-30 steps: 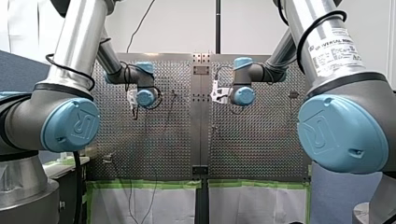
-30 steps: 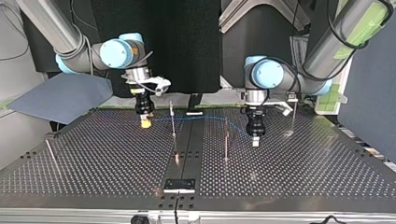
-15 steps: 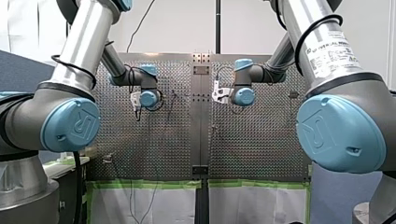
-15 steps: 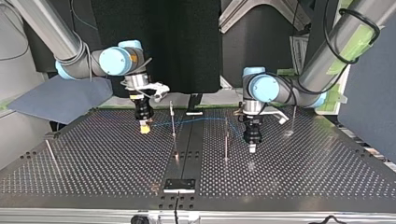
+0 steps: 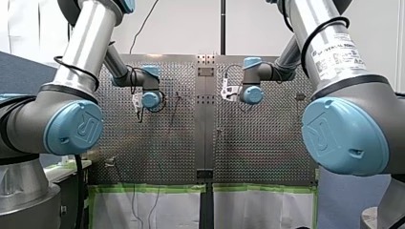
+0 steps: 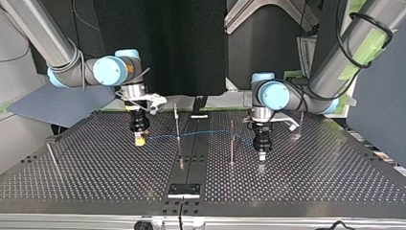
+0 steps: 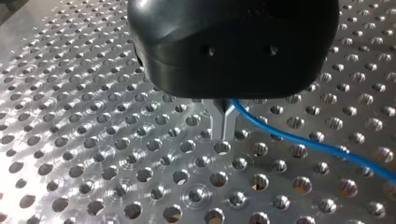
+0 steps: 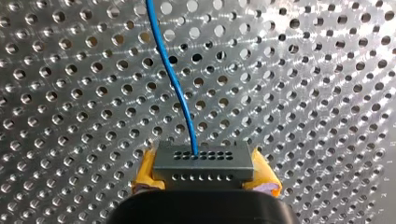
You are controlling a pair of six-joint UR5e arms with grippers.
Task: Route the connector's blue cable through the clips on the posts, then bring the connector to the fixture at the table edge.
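Note:
In the top view my right gripper [image 6: 139, 142], with yellow pads, hangs just above the perforated table left of the middle. The right wrist view shows it [image 8: 204, 183] shut on a grey connector [image 8: 204, 162], with the blue cable [image 8: 173, 84] running ahead from it. The cable [image 6: 210, 132] crosses a thin post [image 6: 177, 123] and passes a second post [image 6: 232, 143] to my left gripper [image 6: 262, 156]. In the left wrist view its metal fingers [image 7: 223, 125] are shut on the cable [image 7: 308, 143] close over the table.
A dark fixture plate [image 6: 184, 190] lies at the table's near edge in the top view. Another post [image 6: 300, 122] stands at the right, and a leaning rod [image 6: 51, 154] at the left. A centre seam [image 6: 194, 143] splits the table.
My right gripper has moved toward the top view's left and nearer its camera with the connector. My left gripper has come lower and nearer too. The cable hangs lower across the posts.

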